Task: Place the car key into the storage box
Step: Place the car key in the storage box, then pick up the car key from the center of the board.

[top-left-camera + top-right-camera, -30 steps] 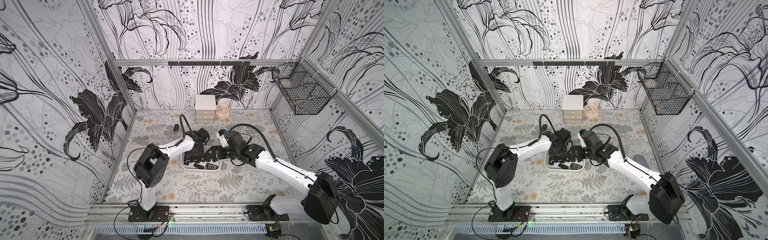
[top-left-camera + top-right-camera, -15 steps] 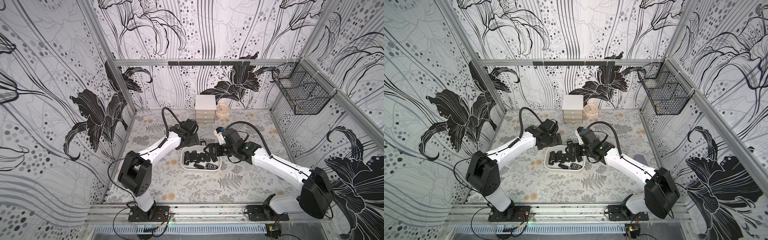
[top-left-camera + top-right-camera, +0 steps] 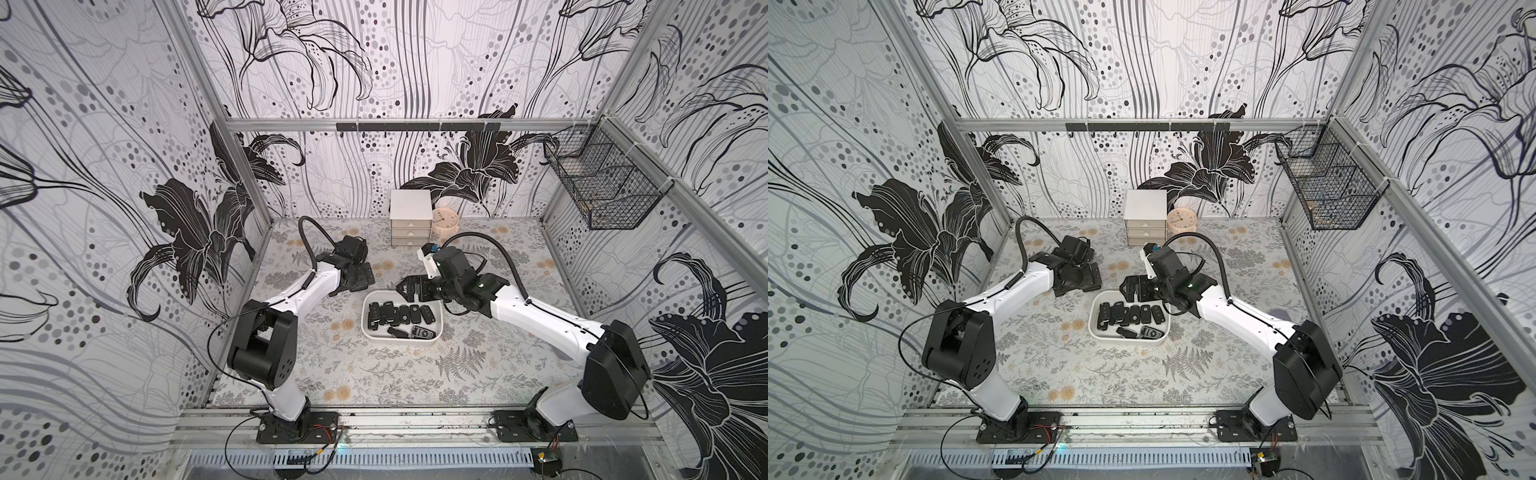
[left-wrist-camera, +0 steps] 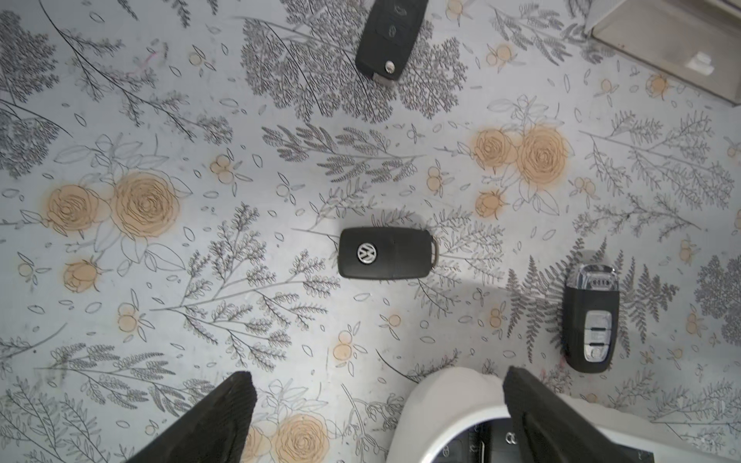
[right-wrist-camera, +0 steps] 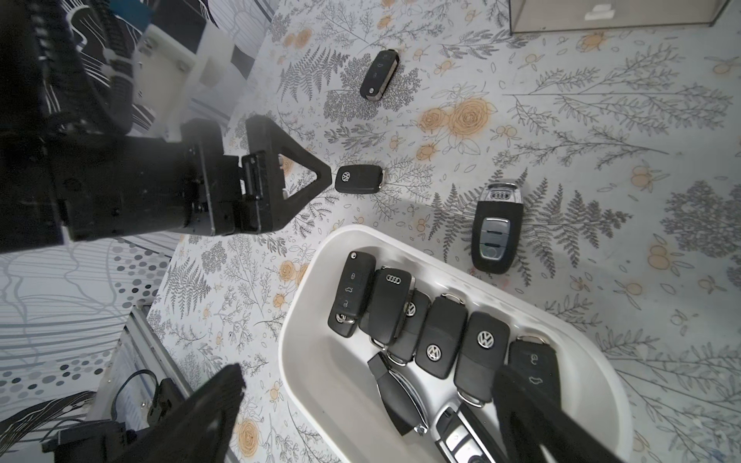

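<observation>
Car key [image 4: 385,254]: flat on the tabletop [image 4: 160,280], outside the storage box [image 4: 449,385], near its corner. Long axis crosswise to the fingers of the left gripper [image 4: 379,385]; badge end away from the silver-trimmed fob [image 4: 589,312]. Left arm [image 3: 307,291]: elbow bent, wrist tipped down, left of centre in both top views. Left gripper spread wide, empty; key just ahead, untouched, probably hidden beneath it from above. Right gripper [image 5: 371,379]: spread, empty, over the box.

In the left wrist view the far key [image 4: 388,40] and the cabinet [image 4: 673,44] are cut by the edge, and only a corner of the box [image 4: 453,399] shows. In both top views the left arm [image 3: 316,286] hides that key; what is in the basket [image 3: 611,216] is too small to tell
</observation>
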Robot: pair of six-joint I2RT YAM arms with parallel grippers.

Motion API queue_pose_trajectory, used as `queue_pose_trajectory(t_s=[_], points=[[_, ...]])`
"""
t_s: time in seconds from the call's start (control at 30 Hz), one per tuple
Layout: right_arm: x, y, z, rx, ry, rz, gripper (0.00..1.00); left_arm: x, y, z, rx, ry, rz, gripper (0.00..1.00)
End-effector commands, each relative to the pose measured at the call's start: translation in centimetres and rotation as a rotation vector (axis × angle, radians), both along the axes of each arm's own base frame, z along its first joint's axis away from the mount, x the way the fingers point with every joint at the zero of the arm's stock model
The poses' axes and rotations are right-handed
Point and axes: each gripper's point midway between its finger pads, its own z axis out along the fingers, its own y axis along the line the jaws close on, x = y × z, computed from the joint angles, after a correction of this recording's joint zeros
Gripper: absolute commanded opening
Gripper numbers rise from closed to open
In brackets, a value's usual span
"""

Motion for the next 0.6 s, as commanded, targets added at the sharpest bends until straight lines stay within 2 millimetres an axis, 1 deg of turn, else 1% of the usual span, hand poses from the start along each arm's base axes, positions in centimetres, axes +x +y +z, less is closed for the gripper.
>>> queue_pose_trajectory(t_s=[0.0,0.13,0.23,0.43,0.57], points=[[0.7,1.0,1.0,0.006,-0.043,0.001,1.00,2.6,1.0,0.2,0.012,-0.055,-0.026,0.99],[1.2,1.8,1.3,0.011,-0.080,-0.012,1.00,5.3,1.6,-0.2,0.028,-0.099,-0.040,0.98],[1.6,2.3,1.7,0.010,-0.157,-0.034,1.00,7.4,1.6,-0.8,0.028,-0.113,-0.054,0.96],[1.9,3.2,2.6,0.042,-0.295,-0.036,1.00,11.4,1.6,-2.4,0.070,-0.113,-0.084,0.93],[2.0,3.3,3.5,0.044,-0.366,-0.051,1.00,13.5,2.3,-3.9,0.097,-0.110,-0.088,0.90]])
